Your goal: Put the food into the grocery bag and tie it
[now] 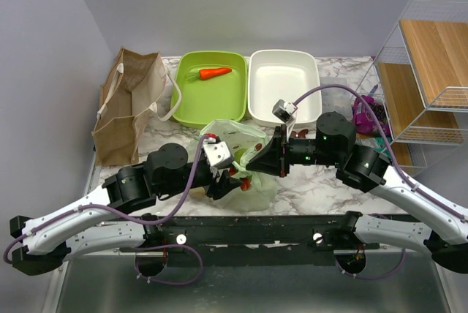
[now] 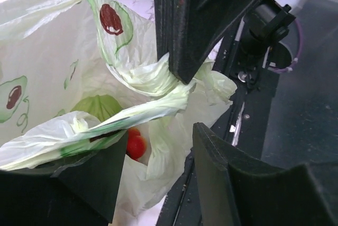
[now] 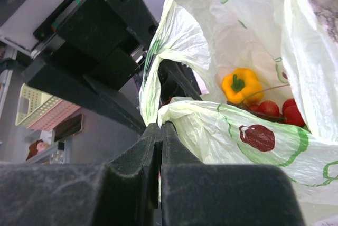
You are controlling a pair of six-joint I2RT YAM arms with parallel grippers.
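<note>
- Thin, translucent pale-green plastic grocery bag with avocado prints point(image 1: 235, 134): stands mid-way along the marble-patterned table point(image 1: 322, 181), between the two arms, with its mouth up.
- Food inside the bag: the yellow bell pepper point(image 3: 240, 85) and the cluster of red cherry tomatoes point(image 3: 277, 109) show in the right wrist view. The round pale-green cabbage point(image 2: 99, 107) lies low in the bag in the left wrist view. Tying is judged to be the step in hand.
- Right gripper point(image 3: 161, 128): jaws pressed together on a bunched fold of the bag's upper edge. This holds the film raised and taut, so the mouth can be gathered.
- Left gripper point(image 2: 158, 152): jaws stand well apart. A flattened loop handle point(image 2: 121, 118) drapes across one finger and is not pinched. The gripper is probably placed to take this handle and cross it over the held side.
- Risk, as judged: the thin film may slip out of a pinch, or tear if the two sides are pulled apart too hard.
</note>
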